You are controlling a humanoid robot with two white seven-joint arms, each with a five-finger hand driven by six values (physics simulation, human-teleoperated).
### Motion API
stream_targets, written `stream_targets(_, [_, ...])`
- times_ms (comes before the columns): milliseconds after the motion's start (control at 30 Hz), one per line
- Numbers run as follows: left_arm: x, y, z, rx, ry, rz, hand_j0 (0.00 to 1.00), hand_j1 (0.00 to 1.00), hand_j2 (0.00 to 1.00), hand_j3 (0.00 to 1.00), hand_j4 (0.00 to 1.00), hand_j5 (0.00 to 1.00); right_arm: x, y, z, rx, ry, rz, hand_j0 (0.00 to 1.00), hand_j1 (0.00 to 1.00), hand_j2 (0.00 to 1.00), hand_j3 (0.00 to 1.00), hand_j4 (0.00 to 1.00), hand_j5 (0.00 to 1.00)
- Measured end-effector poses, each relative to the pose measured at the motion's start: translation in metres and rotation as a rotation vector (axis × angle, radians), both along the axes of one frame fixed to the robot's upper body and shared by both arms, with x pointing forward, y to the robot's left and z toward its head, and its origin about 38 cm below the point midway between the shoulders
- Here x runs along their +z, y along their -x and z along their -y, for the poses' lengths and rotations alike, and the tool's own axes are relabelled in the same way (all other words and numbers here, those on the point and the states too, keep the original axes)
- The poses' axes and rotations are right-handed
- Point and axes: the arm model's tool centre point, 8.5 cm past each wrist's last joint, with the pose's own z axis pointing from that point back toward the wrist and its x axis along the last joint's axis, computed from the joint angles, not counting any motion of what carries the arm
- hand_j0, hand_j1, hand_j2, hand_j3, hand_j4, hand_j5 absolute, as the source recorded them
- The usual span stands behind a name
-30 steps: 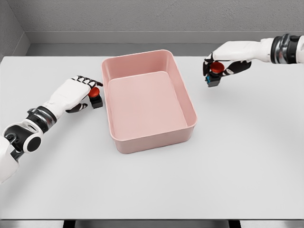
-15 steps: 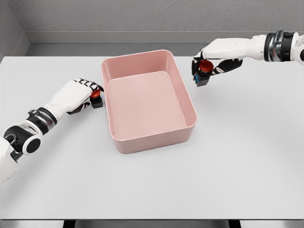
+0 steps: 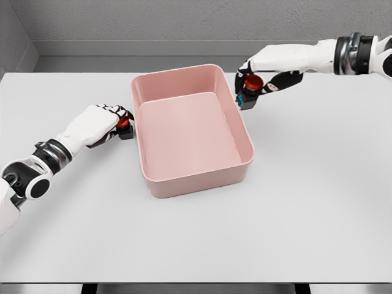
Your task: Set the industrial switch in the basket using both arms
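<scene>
A pink rectangular basket [image 3: 152,184] stands mid-table. At its left wall lies a black industrial switch with a red button [image 3: 125,127] on the table; my left hand [image 3: 113,121] is curled around it. Another switch, red-buttoned with a dark and blue body [image 3: 248,92], hangs in the air just off the basket's far right corner, gripped by my right hand [image 3: 252,86]. The right arm reaches in from the upper right.
The white table [image 3: 306,202] stretches around the basket. A grey wall runs behind the far edge. The table's front edge lies near the bottom of the picture.
My right hand has carried its switch leftward, from well right of the basket to its far right corner. My left hand has closed in on the switch by the left wall.
</scene>
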Motion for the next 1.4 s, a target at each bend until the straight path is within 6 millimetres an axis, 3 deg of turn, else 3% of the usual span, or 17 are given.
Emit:
stream_targets(667, [0.017,0.000,-0.007,0.001,0.008,0.001,0.49,0.49,0.49,0.49,0.49,0.49,-0.012,0.004,-0.058,0.108,-0.011,-0.038,0.54,0.54,0.54,0.54,0.54,0.54])
stream_targets(733, [0.020,0.000,-0.009,0.003,0.010,0.003,0.49,0.49,0.49,0.49,0.49,0.49,-0.014,0.004,-0.061,0.115,-0.008,-0.043,0.61,0.61,0.61,0.61,0.61,0.61])
stream_targets(800, [0.025,0.000,-0.010,0.002,0.014,0.009,0.49,0.49,0.49,0.49,0.49,0.49,-0.016,0.004,-0.064,0.120,-0.006,-0.047,0.91,0.91,0.91,0.91,0.91,0.91])
stream_targets(833, [0.027,0.001,-0.011,0.000,0.016,0.012,0.49,0.49,0.49,0.49,0.49,0.49,-0.017,0.005,-0.067,0.124,-0.007,-0.048,1.00,1.00,1.00,1.00,1.00,1.00])
stream_targets(1267, [0.067,0.006,-0.013,-0.025,0.057,0.082,0.49,0.49,0.49,0.49,0.49,0.49,-0.007,0.014,-0.102,0.218,-0.031,-0.023,1.00,1.00,1.00,1.00,1.00,1.00])
stream_targets(1333, [0.073,0.007,-0.011,-0.033,0.065,0.095,0.49,0.49,0.49,0.49,0.49,0.49,-0.005,0.014,-0.095,0.207,-0.032,-0.020,1.00,1.00,1.00,1.00,1.00,1.00])
stream_targets(1400, [0.079,0.008,-0.009,-0.040,0.074,0.105,0.49,0.49,0.49,0.49,0.49,0.49,-0.004,0.011,-0.075,0.166,-0.031,-0.019,1.00,1.00,1.00,1.00,1.00,1.00])
